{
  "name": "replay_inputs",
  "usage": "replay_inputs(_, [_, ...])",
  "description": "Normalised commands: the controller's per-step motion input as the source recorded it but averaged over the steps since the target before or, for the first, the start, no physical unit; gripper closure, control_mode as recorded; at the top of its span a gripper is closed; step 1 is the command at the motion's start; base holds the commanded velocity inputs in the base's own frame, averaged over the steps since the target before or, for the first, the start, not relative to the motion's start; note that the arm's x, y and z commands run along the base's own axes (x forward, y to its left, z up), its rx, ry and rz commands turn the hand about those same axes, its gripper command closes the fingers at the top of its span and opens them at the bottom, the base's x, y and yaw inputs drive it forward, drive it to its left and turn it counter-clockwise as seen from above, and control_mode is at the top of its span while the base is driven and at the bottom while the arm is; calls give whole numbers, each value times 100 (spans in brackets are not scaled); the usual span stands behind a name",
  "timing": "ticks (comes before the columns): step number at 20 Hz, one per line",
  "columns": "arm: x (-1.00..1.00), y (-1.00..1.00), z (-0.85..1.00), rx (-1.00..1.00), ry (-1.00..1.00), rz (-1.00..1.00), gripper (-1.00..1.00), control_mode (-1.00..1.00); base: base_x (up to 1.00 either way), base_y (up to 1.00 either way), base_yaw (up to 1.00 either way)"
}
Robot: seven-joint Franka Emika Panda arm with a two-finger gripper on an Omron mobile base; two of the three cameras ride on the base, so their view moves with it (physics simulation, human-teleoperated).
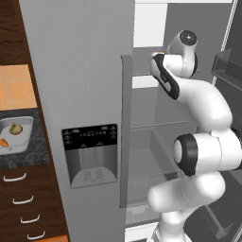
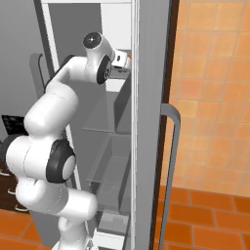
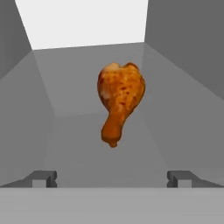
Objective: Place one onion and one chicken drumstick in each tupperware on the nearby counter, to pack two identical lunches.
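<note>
Ahead of the gripper (image 3: 112, 178), whose fingers stand wide apart, the fridge shelf (image 3: 78, 135) lies bare up to the chicken drumstick (image 3: 119, 101), the one thing on it. Grey walls close in on both sides of the drumstick and a white back wall behind it, with open room above.
</note>
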Motion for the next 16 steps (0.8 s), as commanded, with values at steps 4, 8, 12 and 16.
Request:
replay_inputs(4, [68, 0, -10, 0, 10, -5, -100, -100, 0, 0, 0])
replay_inputs(8, [62, -8, -10, 0, 10, -4, -100, -100, 0, 0, 0])
replay_inputs(12, [68, -9, -15, 0, 10, -3, -100, -100, 0, 0, 0])
replay_inputs(16, [56, -7, -26, 0, 9, -3, 100, -100, 0, 0, 0])
